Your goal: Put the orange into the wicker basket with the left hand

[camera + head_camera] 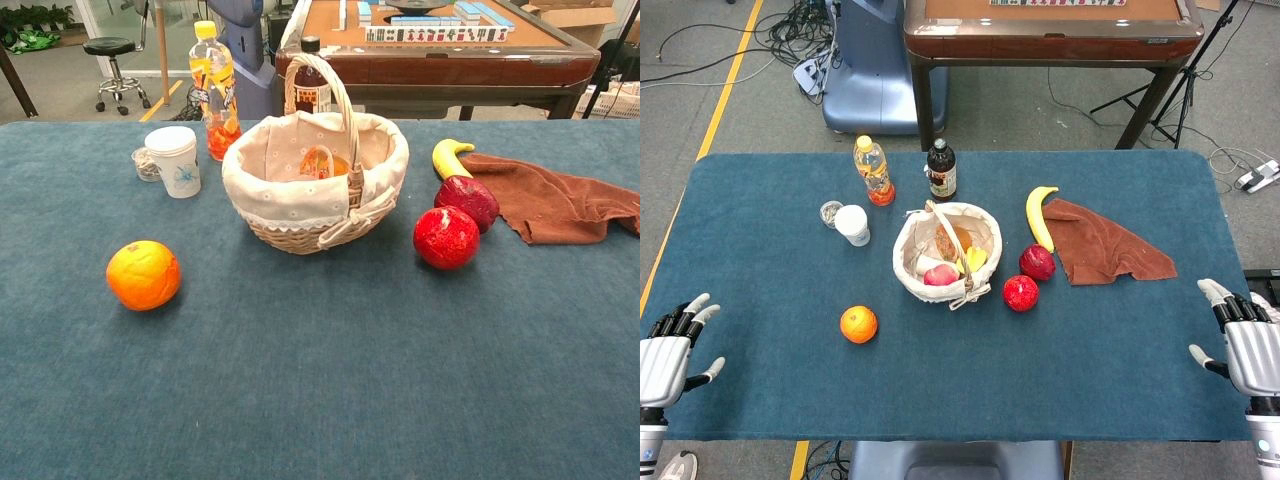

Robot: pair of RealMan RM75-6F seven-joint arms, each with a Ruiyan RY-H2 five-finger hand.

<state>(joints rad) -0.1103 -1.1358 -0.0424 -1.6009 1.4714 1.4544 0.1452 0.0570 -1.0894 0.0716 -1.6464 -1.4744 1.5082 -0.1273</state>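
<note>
The orange (pixel 858 324) (pixel 144 274) lies alone on the blue tablecloth, left of and nearer than the wicker basket (pixel 912 266) (pixel 310 200). The basket has a white cloth lining and a handle, with several fruits inside. My left hand (pixel 670 352) hovers at the table's near left corner, fingers spread and holding nothing, well left of the orange. My right hand (pixel 1245 340) is at the near right edge, fingers apart and empty. Neither hand shows in the chest view.
Two red fruits (pixel 1029 277) (pixel 446 237) and a banana (pixel 1039 215) lie right of the basket beside a brown cloth (pixel 1100 245). A white cup (pixel 852 224), an orange drink bottle (pixel 873 171) and a dark bottle (pixel 941 171) stand behind it.
</note>
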